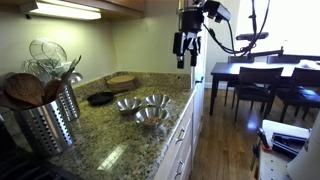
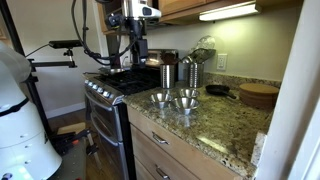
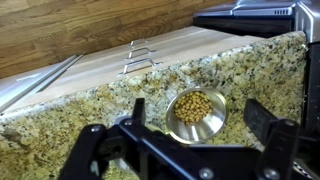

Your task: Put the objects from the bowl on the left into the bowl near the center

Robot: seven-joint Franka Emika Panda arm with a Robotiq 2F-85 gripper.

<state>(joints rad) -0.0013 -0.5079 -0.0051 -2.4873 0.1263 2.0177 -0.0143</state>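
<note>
Steel bowls (image 1: 150, 116) (image 2: 185, 103), three small shiny ones, sit close together in a cluster on the speckled granite countertop (image 1: 110, 135), near its front edge in both exterior views. A black stove (image 2: 112, 88) adjoins the counter. The gripper (image 1: 186, 60) hangs high above counter level, well apart from the bowls. In the wrist view its fingers (image 3: 268, 125) are spread wide apart. Beneath them in that view, one round bowl (image 3: 195, 130) holds a heap of pale yellow kernels (image 3: 194, 106) covering its bottom. The first exterior view shows that this is the front bowl.
</note>
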